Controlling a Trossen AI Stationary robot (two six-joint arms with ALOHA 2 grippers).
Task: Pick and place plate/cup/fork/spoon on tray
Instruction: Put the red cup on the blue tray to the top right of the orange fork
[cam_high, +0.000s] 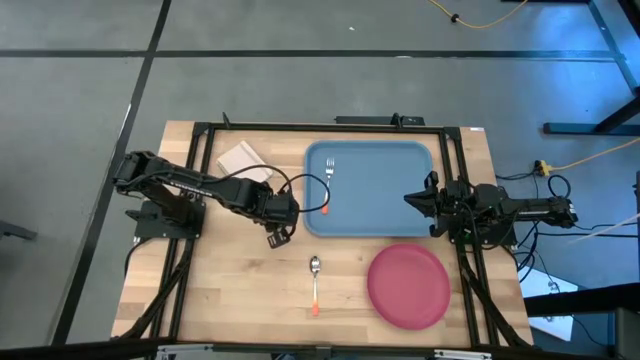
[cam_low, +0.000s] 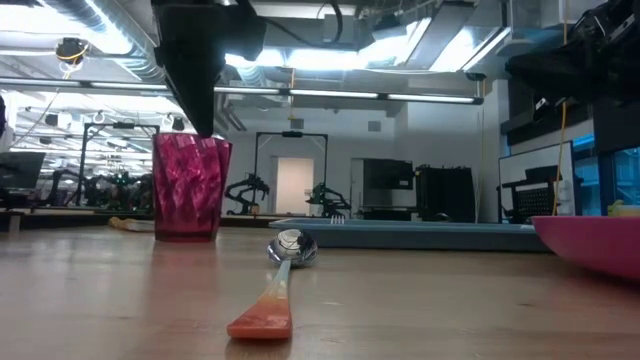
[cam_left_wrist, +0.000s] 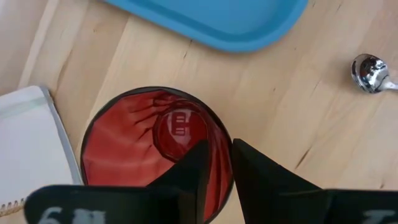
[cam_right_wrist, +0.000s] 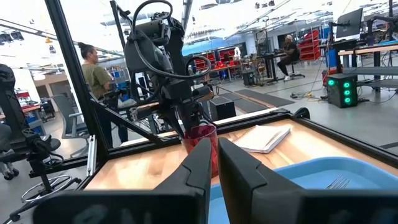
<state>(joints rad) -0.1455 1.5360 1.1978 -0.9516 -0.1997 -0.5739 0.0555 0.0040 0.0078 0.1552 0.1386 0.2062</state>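
From above: pale wooden table (cam_high: 240, 290) on grey floor, tray (cam_high: 370, 190) centre-far holding the fork (cam_high: 329, 172) at its left end; white notepad (cam_high: 244, 160) left of the tray; spoon (cam_high: 315, 282) near, centre; plate (cam_high: 408, 285) near right, just beside the tray's near edge. Left gripper (cam_high: 281, 236) off the tray's near-left corner, hiding the cup; right gripper (cam_high: 412, 199) over the tray's right edge. At table height: workshop behind, cup (cam_low: 190, 187) upright on the wood, left of the spoon, dark finger dipping in. Left wrist: fingers (cam_left_wrist: 189, 177) slightly parted at the cup's rim. Right wrist: person standing beyond the table; own fingers (cam_right_wrist: 196, 168) close together, grasping nothing
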